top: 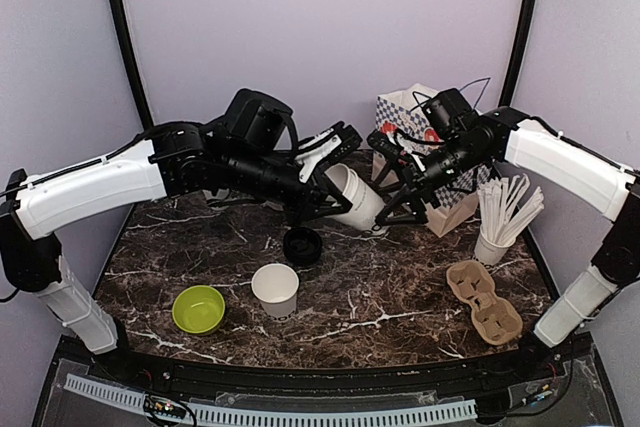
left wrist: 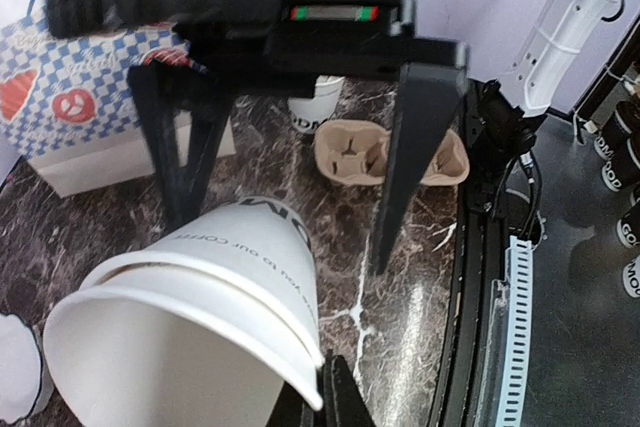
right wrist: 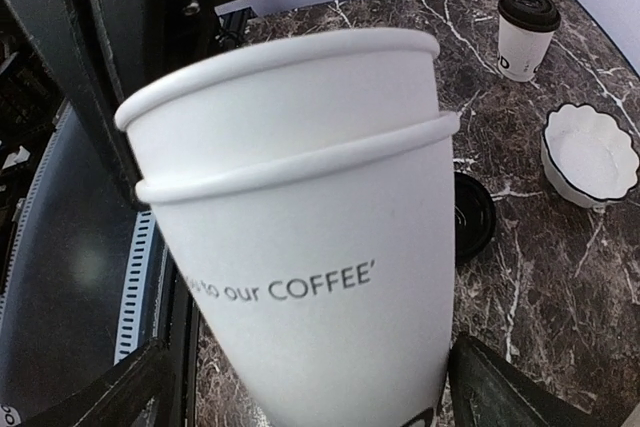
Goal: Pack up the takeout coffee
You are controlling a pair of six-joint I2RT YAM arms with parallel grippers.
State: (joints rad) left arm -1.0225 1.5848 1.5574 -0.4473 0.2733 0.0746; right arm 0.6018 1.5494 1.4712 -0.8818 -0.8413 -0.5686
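Brown pulp carrier (top: 484, 300), surface's (top: 400, 297) right near corner, empty. Left claw (left wrist: 322, 392) pinches nested white paper cups (top: 355, 197); right claw (right wrist: 305, 397) wide.

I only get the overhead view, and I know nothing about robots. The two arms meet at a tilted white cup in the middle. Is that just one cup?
Observer: No. The right wrist view shows two rims, so these are two nested cups, one pushed inside the other.
Operator: Are both claws squeezing them?
Observer: Only one. The left gripper is shut on the rim end, while the right gripper is open, with a finger on either side of the base end.
Operator: Is anything hidden under that left arm?
Observer: Yes. A lidded cup stands upright on the table there, with a white scalloped bowl near it.
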